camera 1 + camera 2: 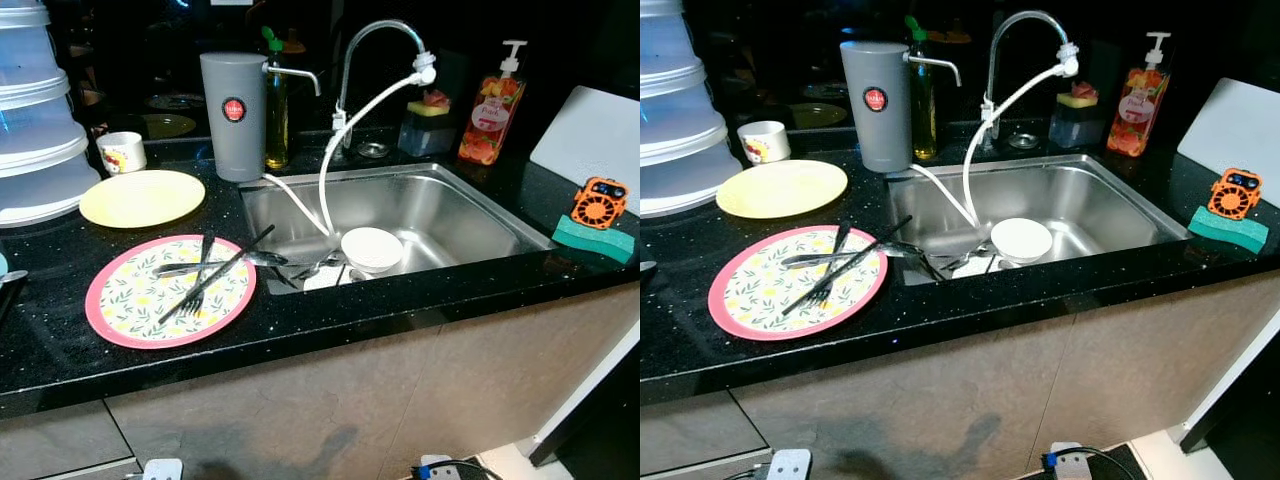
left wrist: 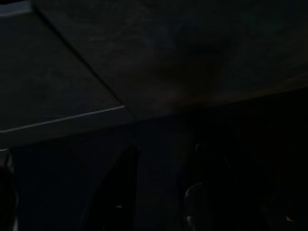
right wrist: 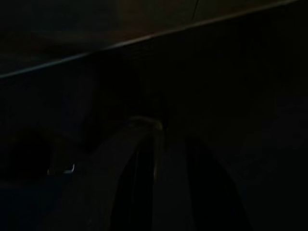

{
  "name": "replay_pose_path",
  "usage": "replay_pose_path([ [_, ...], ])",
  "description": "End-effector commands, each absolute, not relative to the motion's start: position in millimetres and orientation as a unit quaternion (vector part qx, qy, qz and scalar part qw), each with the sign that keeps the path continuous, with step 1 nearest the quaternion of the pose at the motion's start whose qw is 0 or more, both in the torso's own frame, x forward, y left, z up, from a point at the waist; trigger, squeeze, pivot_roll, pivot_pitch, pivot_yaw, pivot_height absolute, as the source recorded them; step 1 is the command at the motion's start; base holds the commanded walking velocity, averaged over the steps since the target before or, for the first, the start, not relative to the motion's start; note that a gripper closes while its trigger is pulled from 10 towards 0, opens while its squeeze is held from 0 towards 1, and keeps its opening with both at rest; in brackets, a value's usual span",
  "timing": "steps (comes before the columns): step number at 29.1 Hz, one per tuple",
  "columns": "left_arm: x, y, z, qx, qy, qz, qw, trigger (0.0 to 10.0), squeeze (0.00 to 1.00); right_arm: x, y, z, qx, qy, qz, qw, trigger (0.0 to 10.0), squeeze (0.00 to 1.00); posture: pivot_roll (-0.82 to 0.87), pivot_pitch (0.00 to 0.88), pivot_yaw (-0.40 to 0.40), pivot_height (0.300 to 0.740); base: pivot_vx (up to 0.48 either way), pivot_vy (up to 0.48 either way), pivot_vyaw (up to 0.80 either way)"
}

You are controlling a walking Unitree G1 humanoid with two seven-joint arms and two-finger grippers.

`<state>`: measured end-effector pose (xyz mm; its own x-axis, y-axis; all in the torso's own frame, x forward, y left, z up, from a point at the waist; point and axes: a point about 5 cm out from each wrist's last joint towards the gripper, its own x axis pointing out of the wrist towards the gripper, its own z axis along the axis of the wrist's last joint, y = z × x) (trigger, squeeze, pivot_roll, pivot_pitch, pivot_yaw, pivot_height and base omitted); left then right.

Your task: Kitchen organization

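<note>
Black stone table (image 1: 330, 320), steel sink (image 1: 455, 215) centre. Floral plate (image 1: 120, 310) at 9 o'clock of the sink carries black cutlery (image 1: 205, 280); white bowl (image 1: 372, 248) in the sink. My end effectors hang in shade, finger state: cannot tell.

Home kitchen: steel sink (image 1: 450, 215), faucet (image 1: 375, 45), plates on black counter (image 1: 330, 325).

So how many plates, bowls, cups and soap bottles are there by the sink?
Plates: 2, a patterned pink-rimmed plate and a plain yellow plate
Bowls: 1, a white bowl in the sink
Cups: 1, a small white cup
Soap bottles: 1, an orange pump bottle
Total: 5
</note>
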<state>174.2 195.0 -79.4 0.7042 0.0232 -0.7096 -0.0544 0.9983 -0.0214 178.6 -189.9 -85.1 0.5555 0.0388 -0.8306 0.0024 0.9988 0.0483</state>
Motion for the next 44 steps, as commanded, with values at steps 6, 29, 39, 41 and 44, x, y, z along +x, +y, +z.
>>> replay_pose_path([
  [6, 166.9, 195.2, -83.5, 0.001, 0.4, 0.017, 0.916, 10.0, 0.0, 175.1, -197.6, -86.0, 0.04, 0.475, -0.025, 0.879, 10.0, 0.0, 0.01, 0.036, -0.006, 0.74, 0.0, 0.0, 0.0],
  [29, 164.8, 194.6, -85.9, 0.006, 0.416, 0.017, 0.909, 10.0, 0.0, 179.9, -192.5, -85.2, 0.051, 0.482, -0.028, 0.874, 10.0, 0.0, 0.02, 0.014, -0.025, 0.74, 0.0, 0.0, 0.0],
  [39, 167.3, 193.7, -85.2, 0.009, 0.416, 0.019, 0.909, 10.0, 0.0, 171.4, -189.4, -89.6, 0.028, 0.503, 0.0, 0.864, 10.0, 0.0, 0.02, 0.016, -0.006, 0.74, 0.0, 0.0, 0.0],
  [41, 167.6, 194.0, -85.0, 0.007, 0.415, 0.02, 0.91, 10.0, 0.0, 171.5, -187.7, -89.7, 0.018, 0.504, 0.011, 0.863, 10.0, 0.0, 0.02, 0.016, -0.006, 0.74, 0.0, 0.0, 0.0],
  [44, 166.6, 189.1, -85.3, -0.021, 0.412, -0.009, 0.911, 10.0, 0.0, 181.0, -185.5, -85.1, 0.055, 0.475, -0.01, 0.878, 10.0, 0.0, 0.0, 0.014, 0.0, 0.74, 0.0, 0.0, 0.0],
])
